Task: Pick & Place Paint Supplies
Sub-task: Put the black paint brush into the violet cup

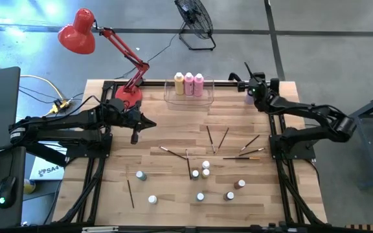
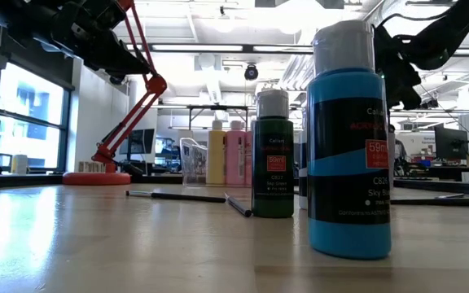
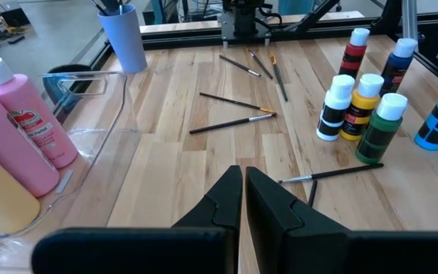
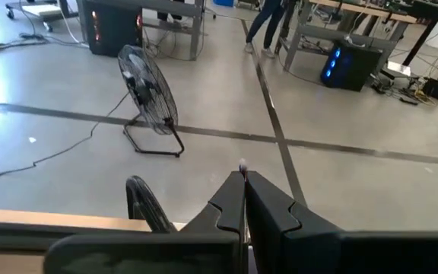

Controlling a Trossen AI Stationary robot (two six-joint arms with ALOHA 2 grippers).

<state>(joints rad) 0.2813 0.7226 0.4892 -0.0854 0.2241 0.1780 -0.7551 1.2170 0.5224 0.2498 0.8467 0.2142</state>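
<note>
Left claw point(image 1: 136, 133) closed, empty, small bottles point(image 1: 203, 169) and paintbrushes point(image 1: 214, 139) close together, right claw point(image 1: 246, 76) closed

At the far edge of the table point(image 1: 109, 194), near its middle, we see the bin point(image 1: 171, 97) with three tall bottles point(image 1: 188, 83) standing in it side by side. The lamp point(image 1: 129, 94) stands to the left of the bin, and the cup point(image 1: 248, 97) is near the far right corner. The brushes point(image 1: 215, 139) lie in the middle of the table. The small bottles point(image 1: 201, 172) stand between them and the near edge, one brush point(image 1: 131, 193) lying apart at the left.
</note>
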